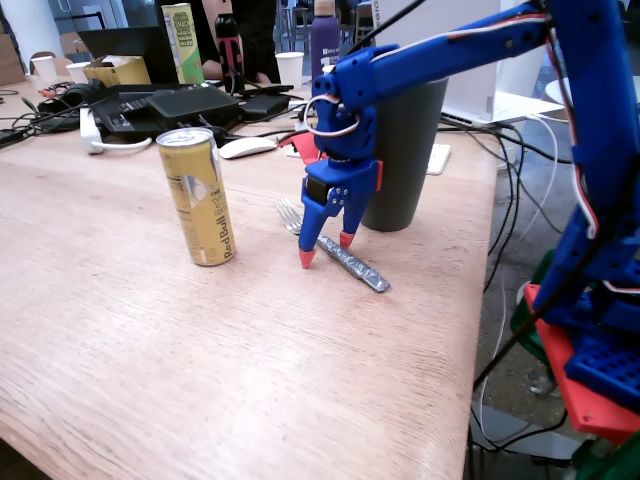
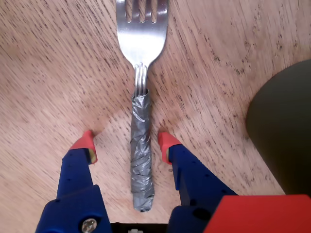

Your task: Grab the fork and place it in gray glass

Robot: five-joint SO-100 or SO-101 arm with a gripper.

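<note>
an office or lab desk – laptop [image 1: 120,42], mouse [image 1: 246,147], tangled cables [image 1: 30,118], paper cups [image 1: 289,66].

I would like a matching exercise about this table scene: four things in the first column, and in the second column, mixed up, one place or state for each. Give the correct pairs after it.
Column one:
1. fork
2. gray glass
3. gold can
4. end effector

Column two:
A. stands upright, left of the arm in the fixed view
B. open, one red tip on each side of the handle
C. lies flat on the wooden table
D. stands upright behind the blue arm in the fixed view

Pairs: 1-C, 2-D, 3-A, 4-B
</note>
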